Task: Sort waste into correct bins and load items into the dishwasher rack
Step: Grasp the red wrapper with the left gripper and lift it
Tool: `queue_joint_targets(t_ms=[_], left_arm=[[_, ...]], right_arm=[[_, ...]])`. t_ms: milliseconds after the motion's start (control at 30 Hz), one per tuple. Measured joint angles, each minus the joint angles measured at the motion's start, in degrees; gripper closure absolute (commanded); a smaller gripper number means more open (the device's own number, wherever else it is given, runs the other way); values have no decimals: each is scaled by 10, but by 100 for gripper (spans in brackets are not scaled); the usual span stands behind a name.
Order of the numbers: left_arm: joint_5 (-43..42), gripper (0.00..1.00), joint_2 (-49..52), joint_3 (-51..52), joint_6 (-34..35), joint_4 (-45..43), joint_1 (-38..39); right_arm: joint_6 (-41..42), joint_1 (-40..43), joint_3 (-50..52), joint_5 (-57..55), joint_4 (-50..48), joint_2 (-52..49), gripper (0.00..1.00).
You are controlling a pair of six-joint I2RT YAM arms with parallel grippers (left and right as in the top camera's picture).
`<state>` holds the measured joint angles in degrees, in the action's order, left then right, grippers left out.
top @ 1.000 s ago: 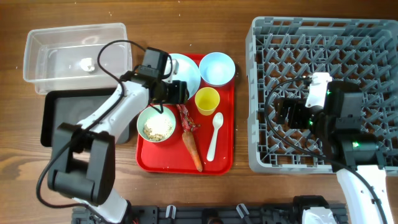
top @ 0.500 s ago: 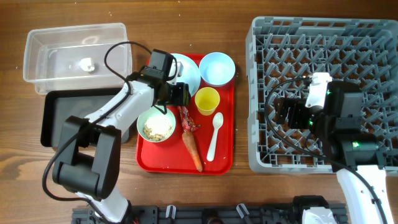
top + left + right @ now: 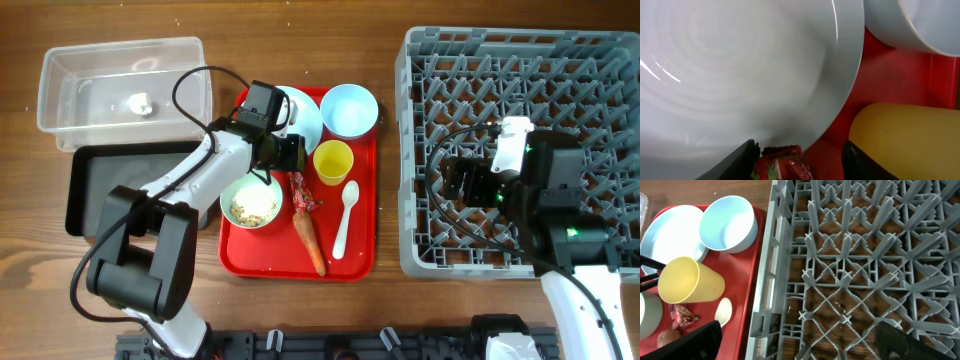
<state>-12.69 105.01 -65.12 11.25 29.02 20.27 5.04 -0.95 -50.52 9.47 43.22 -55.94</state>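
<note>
Nearest the robot on the red serving tray (image 3: 240, 258) lies the orange carrot (image 3: 311, 240). The white spoon (image 3: 344, 218) is just to its right, and the pale green bowl (image 3: 252, 200) to its left holds the beige rice scraps (image 3: 254, 208). At the carrot's far end sits the red wrapper (image 3: 303, 192). The left hand (image 3: 798, 146) hangs right over it, fingers apart with the wrapper between them — one finger at its edge, the other clear of it, so nothing is clamped. The yellow cup (image 3: 333, 162) stands just beside that hand. Past them the white plate (image 3: 306, 120) and the pale blue bowl (image 3: 349, 109) sit side by side at the tray's far edge.

Left of the serving tray, on the wooden surface (image 3: 40, 290), the black tray (image 3: 85, 190) lies nearer and the clear tub (image 3: 60, 112) farther, with the small white scrap (image 3: 139, 102) inside the tub.

On the right, the right hand (image 3: 797, 342) hovers over the left side of the grey rack (image 3: 420, 250) — fingers spread wide, holding nothing
</note>
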Motion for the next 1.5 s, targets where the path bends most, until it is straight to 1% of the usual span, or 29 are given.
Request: queue_joint_targets(t_ms=[200,267,367,467,500,567,600,1100,1333,1500], left_arm=[[0,49,0,0,0,-1,0],[0,53,0,0,0,-1,0],[0,66,0,0,1,0,0],[2,74,0,0,0,5,0],[3,78,0,0,0,6,0],[4,91,0,0,0,8,0],[4,96,0,0,1,8,0],[4,96,-1,0,0,-2,-8],[5,96,-36,-2,0,-2,-20],[5,96,-39,-3,0,-7,-20]], right_arm=[[0,0,0,0,0,0,0],[0,0,0,0,0,0,0],[0,0,0,0,0,0,0],[0,0,0,0,0,0,0],[0,0,0,0,0,0,0],[0,0,0,0,0,0,0],[0,0,0,0,0,0,0],[0,0,0,0,0,0,0],[0,0,0,0,0,0,0],[0,0,0,0,0,0,0]])
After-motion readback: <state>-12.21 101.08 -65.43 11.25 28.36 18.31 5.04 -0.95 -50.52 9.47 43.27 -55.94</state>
